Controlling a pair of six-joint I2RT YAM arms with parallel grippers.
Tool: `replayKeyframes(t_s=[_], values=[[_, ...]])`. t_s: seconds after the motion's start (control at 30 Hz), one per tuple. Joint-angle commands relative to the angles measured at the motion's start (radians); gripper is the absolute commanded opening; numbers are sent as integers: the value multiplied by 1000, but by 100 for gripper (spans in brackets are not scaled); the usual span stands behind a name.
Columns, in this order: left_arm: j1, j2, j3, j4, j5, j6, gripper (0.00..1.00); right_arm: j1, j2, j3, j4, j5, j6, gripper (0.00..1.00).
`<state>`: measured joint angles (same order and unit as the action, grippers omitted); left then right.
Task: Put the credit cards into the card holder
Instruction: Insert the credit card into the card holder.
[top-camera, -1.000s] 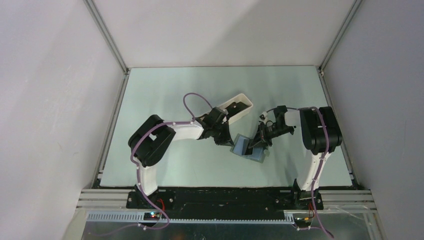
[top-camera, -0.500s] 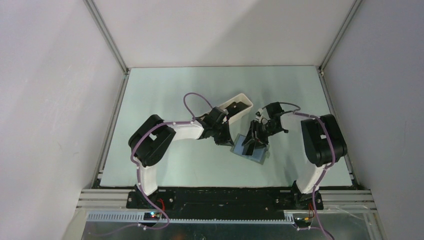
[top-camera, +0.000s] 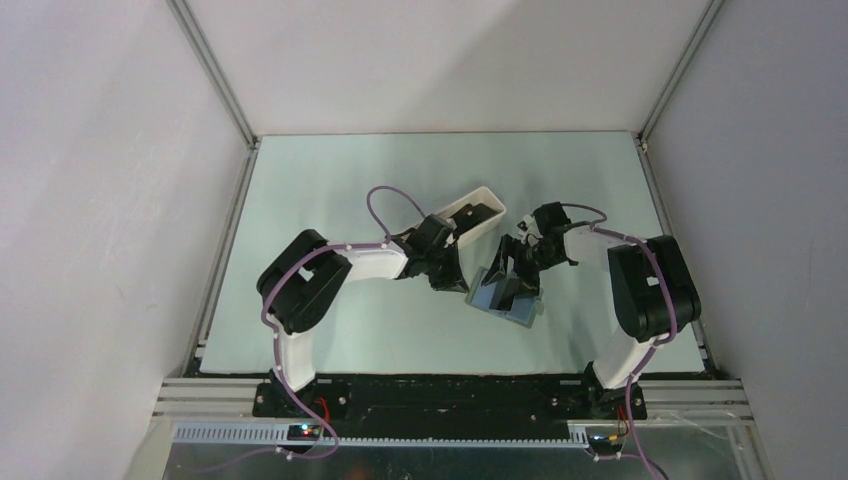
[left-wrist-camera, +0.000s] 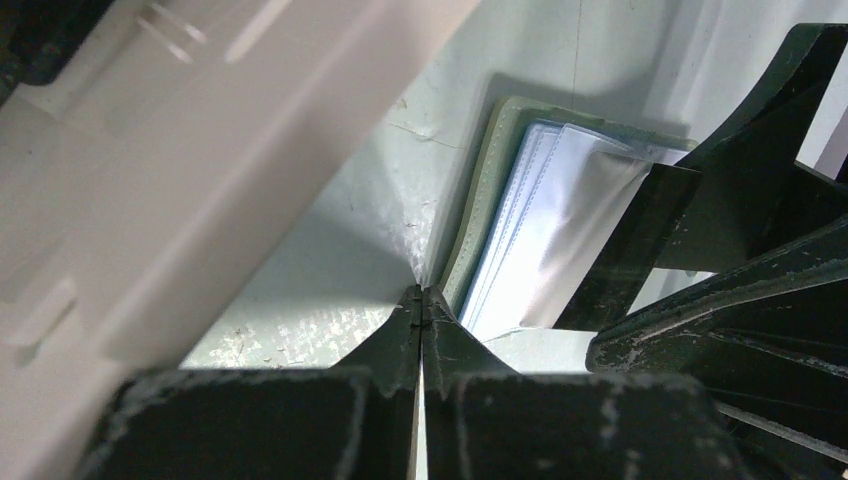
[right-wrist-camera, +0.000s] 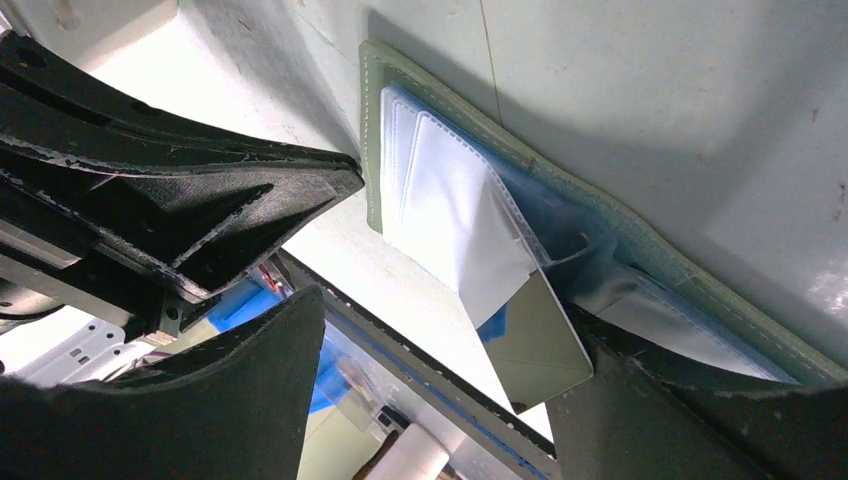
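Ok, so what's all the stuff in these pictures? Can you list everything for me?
card holder: one, grey-green outside and blue-grey inside, lying open on the table between the grippers
credit card: one seen clearly, dark and shiny, partly slid into the card holder
tray: one, white, behind the card holder; something dark inside, too small to tell
table: one, pale green
left gripper: one, black, shut, tip at the card holder's edge
right gripper: one, black, open, over the card holder
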<state>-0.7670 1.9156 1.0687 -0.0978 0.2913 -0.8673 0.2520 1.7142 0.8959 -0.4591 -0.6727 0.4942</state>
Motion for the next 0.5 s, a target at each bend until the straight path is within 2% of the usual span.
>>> replayKeyframes(t_s=[0.0, 0.23, 0.47], values=[[-14, 48, -37, -98, -24, -15, 0, -10, -8, 0, -18, 78, -32, 80], [-15, 46, -39, -97, -33, -28, 0, -14, -76, 0, -81, 139, -58, 91], [-17, 48, -35, -96, -27, -35, 0, -15, -112, 0, -112, 169, -62, 95]])
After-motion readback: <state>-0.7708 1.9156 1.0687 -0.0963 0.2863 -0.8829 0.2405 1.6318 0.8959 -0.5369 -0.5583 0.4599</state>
